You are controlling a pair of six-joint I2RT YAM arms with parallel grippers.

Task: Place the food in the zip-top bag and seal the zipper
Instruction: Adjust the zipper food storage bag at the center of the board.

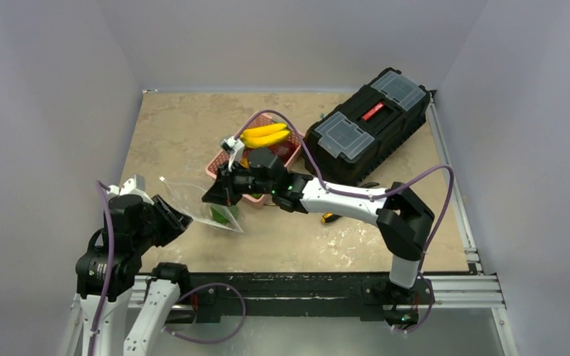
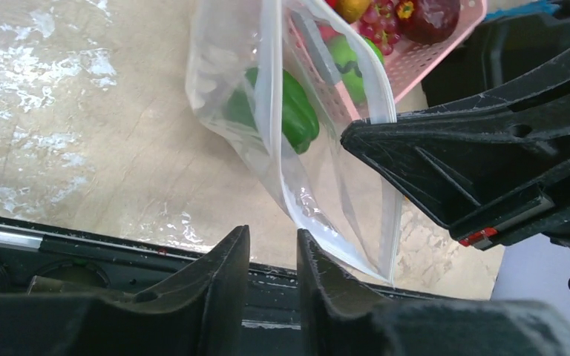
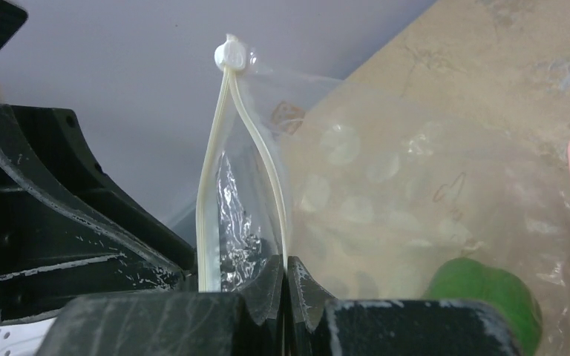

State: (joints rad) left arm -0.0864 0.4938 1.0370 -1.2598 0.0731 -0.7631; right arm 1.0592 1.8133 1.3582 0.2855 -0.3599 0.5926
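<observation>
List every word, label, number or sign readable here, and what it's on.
Nothing here can be read.
Red label on the black toolbox: too small to read.
Brown marks on the clear bag: faint, not legible.
</observation>
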